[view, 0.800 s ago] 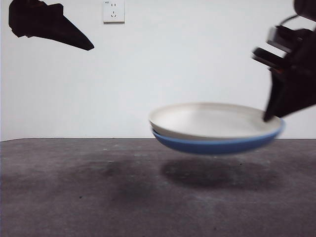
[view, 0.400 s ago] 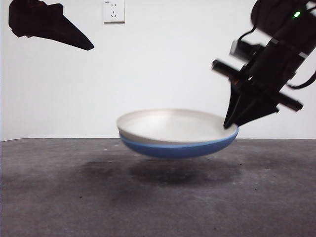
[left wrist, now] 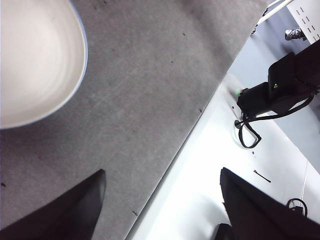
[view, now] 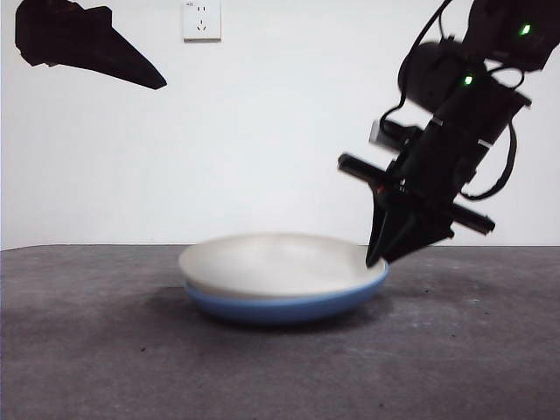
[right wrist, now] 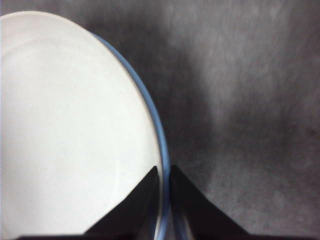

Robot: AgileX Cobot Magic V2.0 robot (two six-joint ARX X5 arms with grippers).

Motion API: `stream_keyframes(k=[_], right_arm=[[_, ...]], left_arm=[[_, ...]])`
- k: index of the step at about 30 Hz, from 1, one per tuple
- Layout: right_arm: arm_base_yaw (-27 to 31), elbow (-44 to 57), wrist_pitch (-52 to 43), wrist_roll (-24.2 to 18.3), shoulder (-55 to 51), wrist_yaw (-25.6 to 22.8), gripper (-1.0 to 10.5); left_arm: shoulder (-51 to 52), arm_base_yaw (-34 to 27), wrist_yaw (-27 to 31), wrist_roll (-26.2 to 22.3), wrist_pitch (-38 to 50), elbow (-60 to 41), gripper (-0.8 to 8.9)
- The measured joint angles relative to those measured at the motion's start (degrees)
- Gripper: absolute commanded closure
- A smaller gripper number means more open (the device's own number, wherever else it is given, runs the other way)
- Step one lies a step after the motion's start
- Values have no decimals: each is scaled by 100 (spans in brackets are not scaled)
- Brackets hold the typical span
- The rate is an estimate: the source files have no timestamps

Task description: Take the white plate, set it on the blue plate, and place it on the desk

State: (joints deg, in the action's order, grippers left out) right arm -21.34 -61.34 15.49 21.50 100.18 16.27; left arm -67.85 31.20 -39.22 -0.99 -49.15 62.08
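Matte cream-white round plate (view: 276, 262) sits nested inside the glossy medium-blue round plate (view: 280, 306), rims nearly matched, blue showing only as a band under the white one in the front view and as a thin arc along the edge in the right wrist view. The stack sits low on the dark grey mottled tabletop (view: 105, 350), blue underside touching or just about touching the surface; cannot tell for sure. Right claw (view: 378, 259) comes down from the upper right, tilted, its black tips at the stack's right-hand rim. Right wrist view shows the right claw (right wrist: 164, 172) with its two jaws drawn close together, pinching the rim of both plates: one tip over the white plate (right wrist: 65, 130), the other outside the blue plate (right wrist: 159, 135), with only a thin gap where the edge passes. Left claw (view: 162, 83) hangs high at the upper left corner, well apart from the plates. Left wrist view has the left claw (left wrist: 162, 180) with jaws spread wide and nothing between them, over the tabletop edge, the white plate (left wrist: 35, 60) off to one side. White wall socket (view: 201, 19) on the back wall.
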Motion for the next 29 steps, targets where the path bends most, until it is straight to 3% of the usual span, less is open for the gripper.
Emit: stream_keyframes(k=[7, 12, 14, 23, 29], right_arm=[[-9, -2, -2, 35, 164, 9, 924], [-15, -2, 13, 44, 164, 17, 708], [-22, -2, 46, 46, 164, 17, 672], [-26, -2, 444, -37, -452, -157, 669], [-26, -4, 1165, -566, -1519, -271, 669]], left_arm=[[0, 0, 0, 0, -74, 0, 444], [0, 0, 0, 0, -79, 0, 444], [0, 0, 0, 0, -79, 0, 444], [0, 0, 0, 0, -79, 0, 444], [0, 0, 0, 0, -79, 0, 444]])
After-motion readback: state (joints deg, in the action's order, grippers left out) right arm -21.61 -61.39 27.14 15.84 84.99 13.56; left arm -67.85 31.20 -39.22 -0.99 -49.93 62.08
